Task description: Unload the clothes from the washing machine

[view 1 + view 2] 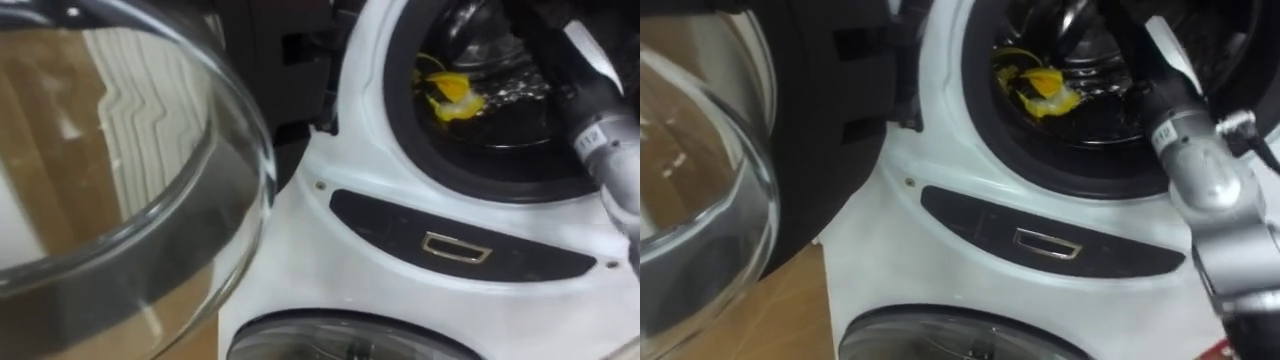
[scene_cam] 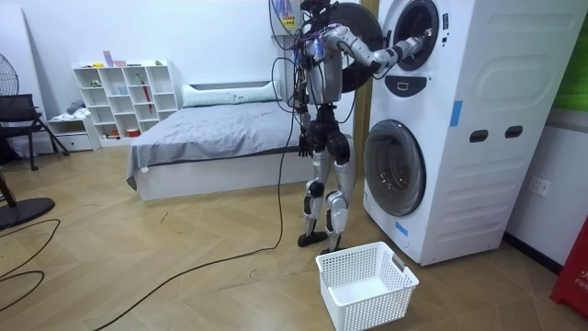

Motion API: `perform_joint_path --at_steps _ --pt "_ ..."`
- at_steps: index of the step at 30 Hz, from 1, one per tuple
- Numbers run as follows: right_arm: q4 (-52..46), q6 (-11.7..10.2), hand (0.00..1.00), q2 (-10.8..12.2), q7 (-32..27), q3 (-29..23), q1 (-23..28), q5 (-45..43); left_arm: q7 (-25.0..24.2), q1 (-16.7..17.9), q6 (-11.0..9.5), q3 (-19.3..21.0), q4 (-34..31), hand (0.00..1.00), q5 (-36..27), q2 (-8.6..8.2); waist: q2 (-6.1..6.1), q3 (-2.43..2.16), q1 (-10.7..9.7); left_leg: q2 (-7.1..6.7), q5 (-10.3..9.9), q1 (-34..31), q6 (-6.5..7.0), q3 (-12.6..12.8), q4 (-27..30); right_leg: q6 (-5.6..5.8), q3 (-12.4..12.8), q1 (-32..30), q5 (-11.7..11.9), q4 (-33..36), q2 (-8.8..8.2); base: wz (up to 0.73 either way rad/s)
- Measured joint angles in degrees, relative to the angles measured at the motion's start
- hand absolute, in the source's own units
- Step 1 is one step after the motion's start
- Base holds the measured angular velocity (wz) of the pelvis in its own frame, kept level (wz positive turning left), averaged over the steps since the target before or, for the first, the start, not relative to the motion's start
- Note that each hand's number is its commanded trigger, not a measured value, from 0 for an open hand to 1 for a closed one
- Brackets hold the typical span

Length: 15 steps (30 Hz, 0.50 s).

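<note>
Closest to the lens is the open door (image 1: 120, 180), a smooth clear glass bowl in a dark ring, left of the glossy white washing machine (image 1: 330, 270). Crumpled yellow cloth (image 1: 452, 95) lies at the left of the dark, glinting drum (image 1: 520, 70); the right hand (image 2: 425, 38) sits inside that drum, and whether it is spread or closed cannot be told. Recommended: steer that hand left onto the soft cloth, gather a full fold, and lift clear of the round rim.

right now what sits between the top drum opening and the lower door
A dark oval panel with a small metal-framed rectangle in it, set in the white front. Both eye views show it.
</note>
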Motion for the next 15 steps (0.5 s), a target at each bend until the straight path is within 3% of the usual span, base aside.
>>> perform_joint_path --at_steps 2,6,9,15 --pt "2.1 0.4 0.00 -0.1 0.2 2.5 -2.3 -2.3 -0.6 0.4 0.1 -0.1 0.9 0.00 0.0 0.66 -0.43 0.08 0.4 0.04 0.0 -0.3 -0.03 -0.4 0.0 -0.16 -1.0 0.0 -0.1 0.0 -0.08 0.09" --pt "8.4 1.4 0.00 -0.6 1.9 7.8 -8.6 -7.2 -1.1 -0.2 1.4 -0.5 2.4 0.00 0.0 2.03 -1.15 -0.33 1.5 0.18 -0.1 -0.8 -0.27 -0.7 0.2 -0.44 -4.2 -0.3 -0.3 0.0 -0.15 0.04" --pt "9.6 2.3 0.00 -0.6 2.5 8.8 -9.3 -10.9 -1.9 -0.9 1.5 -0.4 3.1 0.00 0.0 2.60 -1.53 -0.47 2.6 0.21 -0.1 -0.8 -0.29 -1.3 0.7 -0.52 -4.6 0.1 -0.4 0.0 -0.21 0.16" --pt "14.2 2.8 0.00 -0.7 3.1 11.0 -12.1 -12.4 -3.1 -1.9 1.7 -0.5 4.0 0.00 0.0 2.85 -1.87 -0.17 3.2 0.18 -0.2 -1.2 -0.48 -1.6 1.1 -0.57 -6.3 0.3 -0.4 0.1 -0.91 0.02"
